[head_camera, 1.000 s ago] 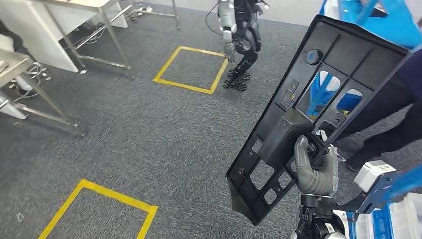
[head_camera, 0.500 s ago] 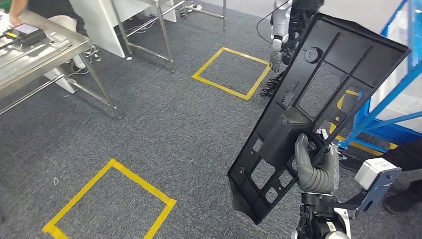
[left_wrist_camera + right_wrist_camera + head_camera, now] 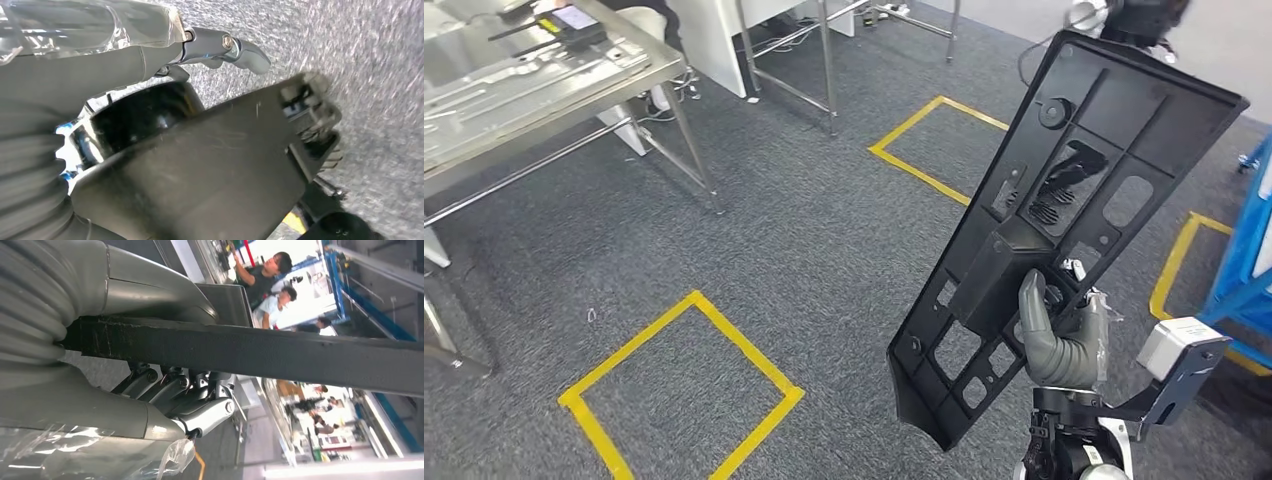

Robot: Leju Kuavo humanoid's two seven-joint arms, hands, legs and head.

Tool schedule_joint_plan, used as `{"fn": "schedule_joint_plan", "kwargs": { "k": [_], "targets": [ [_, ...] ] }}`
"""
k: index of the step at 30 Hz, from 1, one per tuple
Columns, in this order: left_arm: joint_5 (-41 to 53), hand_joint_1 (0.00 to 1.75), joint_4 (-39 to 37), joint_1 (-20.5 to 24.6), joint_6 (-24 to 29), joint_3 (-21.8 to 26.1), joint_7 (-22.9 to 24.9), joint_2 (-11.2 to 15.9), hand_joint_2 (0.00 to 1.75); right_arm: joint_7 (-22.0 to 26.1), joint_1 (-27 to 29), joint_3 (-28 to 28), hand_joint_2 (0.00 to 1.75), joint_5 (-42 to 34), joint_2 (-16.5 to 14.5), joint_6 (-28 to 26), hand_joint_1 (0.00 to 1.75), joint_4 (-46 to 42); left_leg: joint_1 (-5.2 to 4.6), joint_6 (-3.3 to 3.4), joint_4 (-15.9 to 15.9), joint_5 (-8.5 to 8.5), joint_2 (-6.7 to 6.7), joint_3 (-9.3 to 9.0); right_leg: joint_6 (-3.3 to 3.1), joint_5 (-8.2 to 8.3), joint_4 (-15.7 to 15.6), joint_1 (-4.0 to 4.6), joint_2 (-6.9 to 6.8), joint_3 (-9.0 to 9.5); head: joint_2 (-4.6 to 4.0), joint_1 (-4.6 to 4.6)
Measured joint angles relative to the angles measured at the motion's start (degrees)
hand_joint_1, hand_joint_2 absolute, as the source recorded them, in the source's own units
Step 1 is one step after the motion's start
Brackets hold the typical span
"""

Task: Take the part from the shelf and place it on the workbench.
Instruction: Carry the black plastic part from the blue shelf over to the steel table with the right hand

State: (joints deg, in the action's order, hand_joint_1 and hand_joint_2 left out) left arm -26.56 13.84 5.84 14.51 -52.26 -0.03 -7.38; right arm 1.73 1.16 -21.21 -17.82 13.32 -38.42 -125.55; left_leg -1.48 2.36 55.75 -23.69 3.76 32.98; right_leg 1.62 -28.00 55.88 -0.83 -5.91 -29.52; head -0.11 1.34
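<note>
The right hand (image 3: pixel 1064 340) grips the part (image 3: pixel 1074 210), a large black panel with cut-outs, thumb on its front face and fingers wrapped behind its lower section. The forearm rises upright at the near right, holding the panel tilted, its top leaning far and right above the grey carpet (image 3: pixel 754 230). The metal workbench (image 3: pixel 514 90) stands at the far left, well apart. The left hand (image 3: pixel 100 45) is open.

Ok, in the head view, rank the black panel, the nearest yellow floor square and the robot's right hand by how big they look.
1. Black panel, though nearness to the camera inflates it.
2. Yellow floor square.
3. Right hand, gripping the panel.
</note>
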Motion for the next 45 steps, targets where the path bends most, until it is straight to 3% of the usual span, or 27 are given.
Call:
{"fn": "schedule_joint_plan", "kwargs": {
  "k": [3, 5, 7, 8, 9, 10, 12, 14, 16, 18, 20, 22, 24, 25, 26, 28, 29, 31, 33, 35, 37, 39, 40, 41, 42, 43, 45],
  "targets": [
    [-0.1, 0.0, 0.0, -0.1, 0.0, 0.0, 0.0, 0.0, 1.75, 0.1, -0.1, 0.1, 1.75, -0.2, 0.0, 0.0, 1.75, -0.1, -0.07, 0.55, -1.0, 0.11, -1.68, -0.24, 0.82, -0.45, -0.3, -0.03, -1.19, 0.65, 0.0, -0.06],
    [-0.2, 0.0, 0.0, -0.1, 0.0, 0.0, 0.0, 0.0, 1.75, 0.3, -0.1, 0.1, 1.75, -0.4, 0.0, 0.0, 1.75, -0.1, 0.47, 1.05, -1.9, 0.52, -3.11, -1.11, 1.21, -2.18, 2.0, -0.12, 1.26, 0.07, 0.0, -0.16],
    [-0.2, 0.0, 0.0, 0.0, 0.0, 0.0, 0.1, -0.1, 1.75, 0.4, -0.1, 0.3, 1.75, -0.5, 0.1, 0.0, 1.75, -0.2, 0.77, 1.39, -2.2, 0.65, -4.47, -1.57, 1.37, -5.59, 9.3, -0.25, 4.64, -3.52, 0.0, -0.33],
    [-0.2, 0.0, 0.0, 0.1, -0.1, -0.1, 0.2, -0.1, 1.75, 0.4, 0.0, 0.3, 1.75, -0.6, 0.2, 0.0, 1.75, -0.2, 0.8, 1.46, -2.2, 0.63, -5.24, -1.59, 1.47, -6.97, 13.3, -0.27, 5.3, -5.81, 0.0, -0.38],
    [-0.2, 0.0, 0.0, 0.1, -0.1, -0.1, 0.2, -0.1, 1.75, 0.4, 0.1, 0.4, 1.75, -0.8, 0.2, 0.0, 1.75, -0.2, 0.83, 1.48, -2.2, 0.59, -6.1, -1.62, 1.59, -7.45, 15.9, -0.3, 5.52, -7.57, 0.0, -0.41],
    [-0.2, 0.0, 0.0, 0.1, -0.1, -0.2, 0.3, -0.1, 1.75, 0.5, 0.1, 0.4, 1.75, -0.8, 0.2, 0.0, 1.75, -0.2, 0.87, 1.44, -2.1, 0.53, -7.01, -1.7, 1.69, -6.71, 16.4, -0.34, 5.58, -8.3, 0.0, -0.42],
    [-0.2, 0.0, 0.0, -0.1, -0.1, -0.2, 0.3, -0.1, 1.75, 0.8, 0.1, 0.5, 1.75, -0.9, 0.2, 0.0, 1.75, -0.2, 1.08, 1.1, -1.9, 0.27, -8.9, -2.0, 1.92, -2.16, 10.5, -0.6, 6.48, -6.32, 0.0, -0.43],
    [-0.3, 0.0, 0.0, 0.0, -0.1, -0.3, 0.3, -0.1, 1.75, 1.0, 0.1, 0.6, 1.75, -0.9, 0.2, 0.0, 1.75, -0.2, 1.18, 0.47, -1.3, -0.19, -10.59, -1.96, 2.06, 1.33, 2.8, -1.05, 9.32, -3.09, 0.0, -0.47],
    [-0.5, 0.0, 0.0, 0.1, -0.1, -0.3, 0.2, 0.0, 1.75, 1.0, 0.2, 0.7, 1.75, -0.9, 0.2, 0.0, 1.75, -0.2, 1.23, -0.15, -1.0, -0.34, -11.89, -1.47, 1.66, 1.7, 0.2, -1.08, 10.63, -2.01, 0.0, -0.5],
    [-0.7, 0.0, 0.0, -0.1, -0.1, -0.3, -0.2, 0.0, 1.75, 1.0, 0.2, 0.8, 1.75, -1.1, 0.2, 0.0, 1.75, -0.3, 1.44, -0.63, -0.9, -0.31, -12.7, -1.02, 0.89, 1.8, 0.0, -0.93, 9.23, -1.98, 0.0, -0.51],
    [-0.9, 0.0, 0.0, -0.2, -0.3, -0.4, -1.0, 0.0, 1.75, 1.3, 0.2, 1.1, 1.75, -1.7, 0.2, 0.0, 1.75, -0.3, 1.32, -1.19, 1.3, -1.68, -10.15, 0.11, 0.1, 1.81, -0.1, -1.04, 7.95, -1.81, 0.0, -0.33],
    [-1.0, 0.0, 0.0, 0.0, -0.5, -0.4, -2.0, 0.0, 1.75, 2.0, 0.4, 1.4, 1.75, -2.6, 0.2, 0.0, 1.75, -0.3, 1.27, -1.81, 8.5, -5.14, -6.05, 3.6, -0.46, 1.63, -0.2, -0.97, 6.85, -1.68, 0.0, -0.12],
    [-1.3, 0.0, 0.0, 0.1, -0.8, -0.4, -2.7, 0.0, 1.75, 2.5, 0.7, 1.7, 1.75, -3.3, 0.2, 0.0, 1.75, -0.3, 1.49, -2.13, 16.1, -7.75, -4.53, 7.61, -0.64, 1.44, -0.2, -0.82, 5.9, -1.62, 0.0, -0.06],
    [-1.5, 0.0, 0.0, 0.1, -1.0, -0.4, -3.0, 0.0, 1.75, 2.6, 0.8, 1.8, 1.75, -3.5, 0.1, 0.0, 1.75, -0.3, 1.53, -2.13, 17.3, -7.56, -4.37, 8.32, -0.64, 1.31, -0.2, -0.77, 5.54, -1.53, 0.0, -0.04],
    [-1.9, 0.0, 0.0, 0.0, -1.3, -0.4, -3.3, 0.0, 1.75, 2.6, 0.8, 1.9, 1.75, -3.6, 0.1, 0.0, 1.75, -0.3, 1.53, -2.01, 15.8, -6.23, -4.32, 7.72, -0.61, 1.14, -0.2, -0.74, 5.3, -1.36, 0.0, -0.02],
    [-2.4, 0.0, 0.0, -0.1, -2.4, -0.4, -3.7, 0.1, 1.75, 2.7, 0.8, 2.0, 1.75, -3.7, 0.1, 0.0, 1.75, -0.3, 1.21, -1.2, 7.4, -2.12, -4.01, 3.62, -0.42, 0.55, -0.2, -0.66, 4.96, -0.75, 0.0, 0.01],
    [-2.6, 0.0, 0.0, -0.2, -2.9, -0.4, -4.0, 0.2, 1.75, 2.8, 0.8, 2.0, 1.75, -3.7, 0.1, 0.0, 1.75, -0.3, 0.9, -0.68, 3.3, -0.95, -3.7, 1.55, -0.17, 0.14, -0.3, -0.58, 4.81, -0.41, 0.0, -0.01],
    [-2.7, 0.0, -0.1, -0.2, -3.8, -0.4, -4.3, 0.5, 1.75, 2.9, 0.9, 2.2, 1.75, -3.7, 0.1, 0.0, 1.75, -0.3, 0.26, 0.13, -1.1, -0.89, -3.17, -0.6, 0.59, -0.29, -0.5, -0.62, 4.5, 0.33, 0.0, -0.02],
    [-2.7, 0.0, -0.1, -0.2, -4.2, -0.4, -4.5, 0.6, 1.75, 2.9, 1.0, 2.4, 1.75, -3.4, 0.1, 0.0, 1.75, -0.3, 0.19, 0.63, -2.1, -1.58, -3.48, -1.63, 1.54, 0.13, 0.0, -0.78, 4.27, 0.88, 0.01, -0.02],
    [-2.8, 0.0, -0.1, -0.2, -4.4, -0.4, -4.5, 0.6, 1.75, 2.9, 1.0, 2.6, 1.75, -3.0, 0.0, 0.0, 1.75, -0.3, 0.43, 1.53, -2.8, -1.94, -3.9, -3.57, 2.05, -0.18, 2.3, -0.9, 4.62, 0.56, 0.01, -0.15],
    [-3.0, 0.0, -0.1, -0.2, -4.4, -0.4, -4.5, 0.6, 1.75, 2.8, 1.0, 2.8, 1.75, -2.6, 0.0, 0.0, 1.75, -0.3, 0.57, 2.16, -3.0, -2.58, -4.08, -5.33, 2.22, -2.15, 8.1, -0.9, 5.3, -2.61, 0.0, -0.32],
    [-3.0, 0.0, -0.1, -0.1, -4.5, -0.4, -4.5, 0.4, 1.75, 2.8, 1.1, 2.9, 1.75, -2.6, 0.0, 0.0, 1.75, -0.3, 0.61, 2.22, -2.9, -3.74, -4.38, -6.85, 2.38, -5.11, 14.7, -0.88, 5.56, -7.96, 0.0, -0.41],
    [-3.0, 0.0, -0.1, -0.2, -4.6, -0.4, -4.5, 0.4, 1.75, 2.7, 1.1, 2.9, 1.75, -2.6, 0.0, 0.0, 1.75, -0.3, 0.65, 2.12, -2.9, -4.52, -4.63, -7.78, 2.48, -6.53, 16.2, -0.88, 5.59, -10.07, 0.0, -0.43],
    [-3.0, 0.0, -0.1, -0.3, -4.6, -0.4, -4.5, 0.4, 1.75, 2.7, 1.2, 2.9, 1.75, -2.6, 0.0, 0.0, 1.75, -0.3, 0.76, 1.96, -2.9, -5.44, -4.91, -8.93, 2.65, -7.39, 15.5, -0.89, 5.6, -11.29, 0.0, -0.46],
    [-3.0, 0.0, -0.1, -0.3, -4.6, -0.4, -4.5, 0.4, 1.75, 2.6, 1.2, 2.9, 1.75, -2.5, 0.0, 0.0, 1.75, -0.3, 0.91, 1.75, -2.9, -6.49, -5.14, -10.22, 2.88, -6.95, 13.2, -0.91, 5.59, -11.73, 0.0, -0.49],
    [-3.0, 0.0, -0.1, -0.4, -4.7, -0.4, -4.5, 0.4, 1.75, 2.6, 1.2, 2.9, 1.75, -2.5, 0.0, 0.0, 1.75, -0.3, 1.04, 1.46, -3.0, -7.66, -5.29, -11.38, 3.04, -4.09, 9.7, -0.93, 5.56, -11.71, 0.0, -0.52],
    [-3.2, 0.0, -0.2, -0.4, -4.8, -0.4, -4.5, 0.3, 1.75, 2.4, 1.4, 3.0, 1.75, -2.4, -0.1, 0.0, 1.75, -0.3, 1.11, 0.79, -3.1, -10.04, -5.41, -13.54, 2.65, 4.26, 4.1, -0.77, 5.38, -11.31, -0.01, -0.62]
  ]
}}
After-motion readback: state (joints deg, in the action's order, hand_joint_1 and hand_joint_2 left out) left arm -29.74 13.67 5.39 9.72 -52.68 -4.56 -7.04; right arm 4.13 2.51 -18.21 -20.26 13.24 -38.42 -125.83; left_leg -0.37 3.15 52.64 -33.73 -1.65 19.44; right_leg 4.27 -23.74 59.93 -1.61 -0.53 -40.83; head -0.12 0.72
